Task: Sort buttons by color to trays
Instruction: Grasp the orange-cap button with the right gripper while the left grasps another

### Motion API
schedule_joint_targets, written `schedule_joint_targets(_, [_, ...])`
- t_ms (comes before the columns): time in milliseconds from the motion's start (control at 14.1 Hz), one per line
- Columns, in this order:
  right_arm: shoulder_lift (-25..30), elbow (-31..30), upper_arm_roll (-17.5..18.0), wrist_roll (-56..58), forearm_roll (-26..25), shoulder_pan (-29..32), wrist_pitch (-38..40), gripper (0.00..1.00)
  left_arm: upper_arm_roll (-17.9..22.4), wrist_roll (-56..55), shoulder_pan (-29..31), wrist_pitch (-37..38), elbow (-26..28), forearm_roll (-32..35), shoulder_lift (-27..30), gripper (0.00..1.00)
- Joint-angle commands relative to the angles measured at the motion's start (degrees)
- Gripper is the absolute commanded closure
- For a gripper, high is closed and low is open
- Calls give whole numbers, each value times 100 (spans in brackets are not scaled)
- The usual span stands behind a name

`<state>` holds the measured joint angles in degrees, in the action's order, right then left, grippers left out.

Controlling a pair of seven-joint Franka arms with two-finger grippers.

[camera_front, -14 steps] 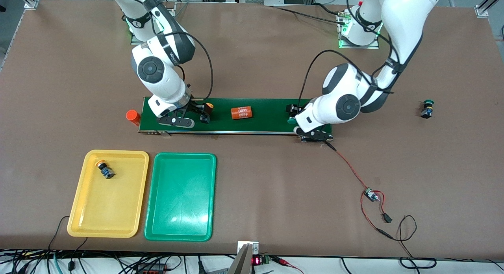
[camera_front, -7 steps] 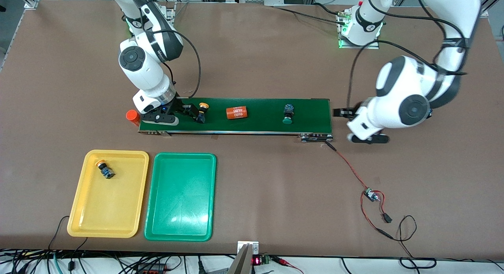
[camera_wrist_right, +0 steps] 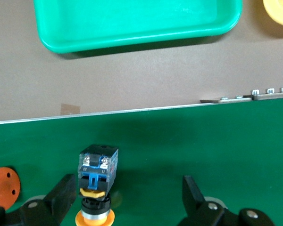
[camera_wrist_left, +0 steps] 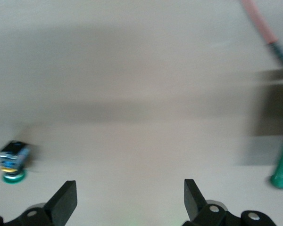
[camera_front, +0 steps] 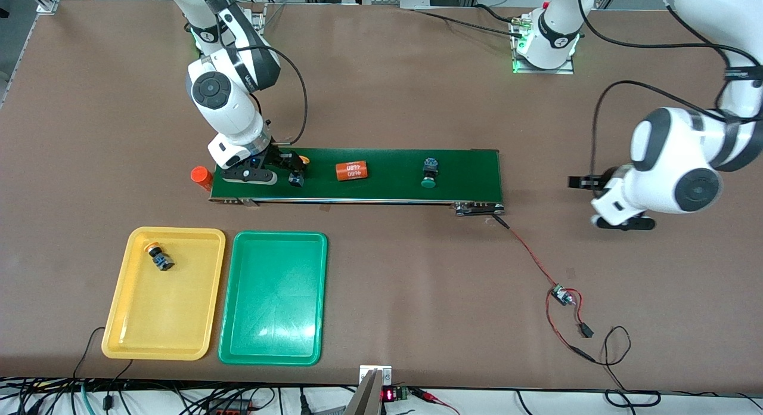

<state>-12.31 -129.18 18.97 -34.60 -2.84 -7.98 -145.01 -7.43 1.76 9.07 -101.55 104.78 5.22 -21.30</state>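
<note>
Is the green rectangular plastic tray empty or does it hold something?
Empty. The green rectangular plastic tray shows only bare glossy floor in the front view, with no button in it.

"4680" in white, upside down, on the orange cylinder (camera_front: 351,170) lying on the conveyor belt (camera_front: 465,170)

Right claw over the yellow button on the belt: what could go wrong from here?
1. The right claw is open with the yellow button hard against one finger, not centred; closing may tip or knock it instead of gripping.
2. The orange cylinder lies on the conveyor belt beside that button; a knocked button could hit it.
3. The left claw is open over bare table, its green button off to one side, so it needs realigning.
</note>
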Motion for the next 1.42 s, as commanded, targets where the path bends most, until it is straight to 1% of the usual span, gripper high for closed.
schedule_joint_targets(0, [-17, -46, 19, -91, -77, -10, 43, 0, 722, 1087, -2, 22, 51, 128, -93, 0])
schedule_joint_targets(71, [-34, -37, 19, -91, -77, -10, 43, 0, 925, 1351, 7, 22, 60, 285, -198, 0])
schedule_joint_targets(142, [-43, -37, 19, -91, -85, -10, 43, 0, 1005, 1493, 51, 13, 69, 565, -312, 0])
schedule_joint_targets(213, [-69, -37, 19, -99, -120, -10, 43, 0, 1015, 1529, 112, -83, 86, 985, -409, 0])
schedule_joint_targets(355, [-131, -37, 11, -152, -235, -2, 34, 0, 1024, 1634, 226, -521, 375, 1576, -454, 0])
schedule_joint_targets(426, [-148, -37, 11, -152, -261, -2, 34, 0, 1041, 1791, 331, -802, 559, 1709, -454, 0])
schedule_joint_targets(568, [-210, -37, 11, -161, -357, 7, 25, 0, 1277, 2178, 368, -1417, 841, 1754, -550, 0])
schedule_joint_targets(639, [-228, -37, 11, -152, -419, 16, 8, 4, 1348, 2354, 368, -1724, 929, 1754, -638, 0])
schedule_joint_targets(710, [-245, -29, 10, -152, -472, 25, 8, 11, 1436, 2530, 376, -1962, 991, 1754, -743, 0])
schedule_joint_targets(852, [-263, -20, 10, -135, -481, 33, -1, 23, 1498, 2724, 429, -2192, 1035, 1754, -893, 0])
schedule_joint_targets(1136, [-289, -11, 10, -108, -604, 60, -1, 54, 1498, 2733, 508, -2202, 1114, 1754, -929, 0])
schedule_joint_targets(1208, [-298, -11, 10, -108, -639, 60, -1, 60, 1498, 2768, 517, -2176, 1202, 1754, -929, 0])
schedule_joint_targets(1350, [-324, -2, 10, -108, -648, 69, -1, 72, 1498, 2769, 534, -2158, 1500, 1719, -911, 6])
